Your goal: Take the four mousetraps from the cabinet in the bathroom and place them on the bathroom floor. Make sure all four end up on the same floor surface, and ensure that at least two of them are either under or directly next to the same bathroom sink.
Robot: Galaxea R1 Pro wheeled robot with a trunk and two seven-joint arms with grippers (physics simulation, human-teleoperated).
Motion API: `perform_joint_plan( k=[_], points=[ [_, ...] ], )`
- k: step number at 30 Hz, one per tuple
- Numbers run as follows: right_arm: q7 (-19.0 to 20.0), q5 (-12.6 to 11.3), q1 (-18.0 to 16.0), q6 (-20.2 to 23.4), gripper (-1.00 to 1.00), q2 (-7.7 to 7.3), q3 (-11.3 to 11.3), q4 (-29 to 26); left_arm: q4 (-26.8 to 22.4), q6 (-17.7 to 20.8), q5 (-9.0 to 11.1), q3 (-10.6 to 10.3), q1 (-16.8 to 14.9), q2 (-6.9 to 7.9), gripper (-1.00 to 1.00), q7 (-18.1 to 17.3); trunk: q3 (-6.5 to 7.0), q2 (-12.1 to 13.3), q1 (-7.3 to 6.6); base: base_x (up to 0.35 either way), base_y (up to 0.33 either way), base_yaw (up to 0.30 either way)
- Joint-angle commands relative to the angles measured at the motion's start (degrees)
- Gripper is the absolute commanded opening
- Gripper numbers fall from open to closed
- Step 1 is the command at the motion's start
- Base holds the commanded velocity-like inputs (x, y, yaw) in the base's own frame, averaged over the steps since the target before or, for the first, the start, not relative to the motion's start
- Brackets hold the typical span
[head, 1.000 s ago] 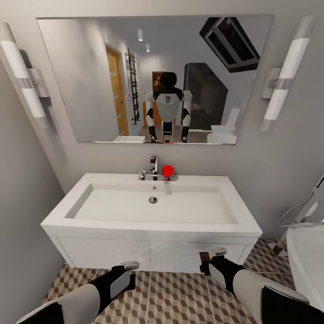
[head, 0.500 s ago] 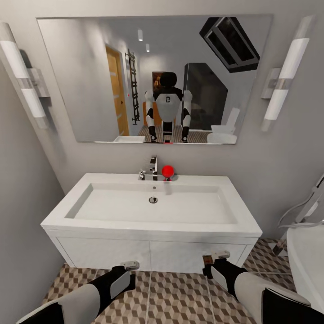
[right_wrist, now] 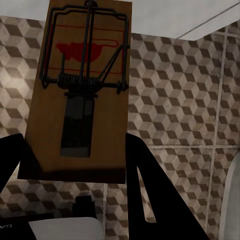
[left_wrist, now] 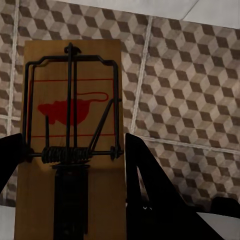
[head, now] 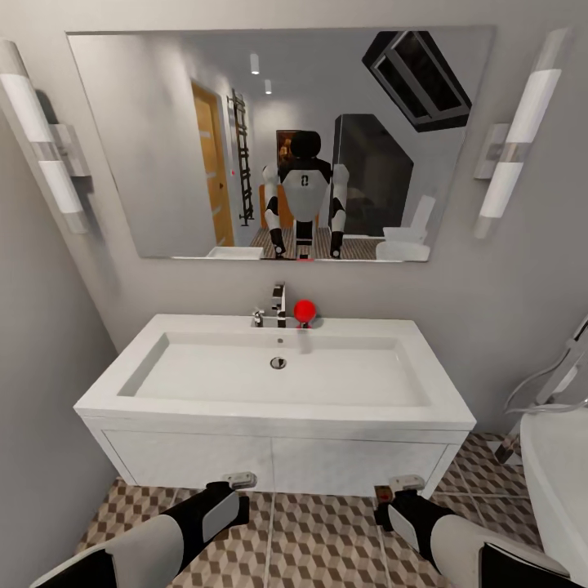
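Note:
I face the white bathroom sink (head: 278, 371) on its flat-panelled vanity (head: 273, 464). Both grippers hang low in front of the vanity, over the cube-patterned bathroom floor (head: 327, 543). My left gripper (head: 238, 480) is shut on a mousetrap (left_wrist: 70, 145), a brown wooden slab with black wire, a spring and a red mouse print. My right gripper (head: 400, 487) is shut on a second mousetrap (right_wrist: 82, 95) of the same kind, whose brown edge (head: 380, 492) peeks out beside the fingers. The black fingers (left_wrist: 145, 185) clamp each slab by its sides. The cabinet is out of view.
A large mirror (head: 278, 143) above the sink reflects me and the room behind. A chrome tap (head: 278, 304) and a red ball (head: 304, 309) stand on the basin's back rim. A white tub edge (head: 559, 474) is close on the right, a grey wall (head: 41, 425) on the left.
My right gripper has sunk lower and drifted slightly right with its mousetrap. The left gripper has shifted only a little to the right. The camera has stayed still.

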Motion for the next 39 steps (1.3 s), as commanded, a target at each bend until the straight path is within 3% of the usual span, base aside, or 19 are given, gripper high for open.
perform_joint_plan(
  k=[1,17,39],
  points=[
    [-0.4,-0.6,0.0,0.2,-1.00,-0.01,0.5,-0.1,-0.1,0.2,0.2,-0.3,-0.1,0.02,-1.00,0.3,-0.08,-0.1,0.01,0.000,0.000,0.000],
    [0.1,-0.5,0.0,0.2,-1.00,-0.26,0.5,-0.2,-0.2,0.2,0.2,-0.3,0.0,-0.07,-1.00,0.3,-0.08,-0.1,0.01,0.000,0.000,0.000],
    [0.1,-0.5,0.0,0.2,-1.00,-0.35,0.5,-0.2,-0.2,0.2,0.2,-0.3,0.0,-0.15,-1.00,0.3,-4.03,-8.9,4.85,0.000,0.000,0.000]
  ],
)
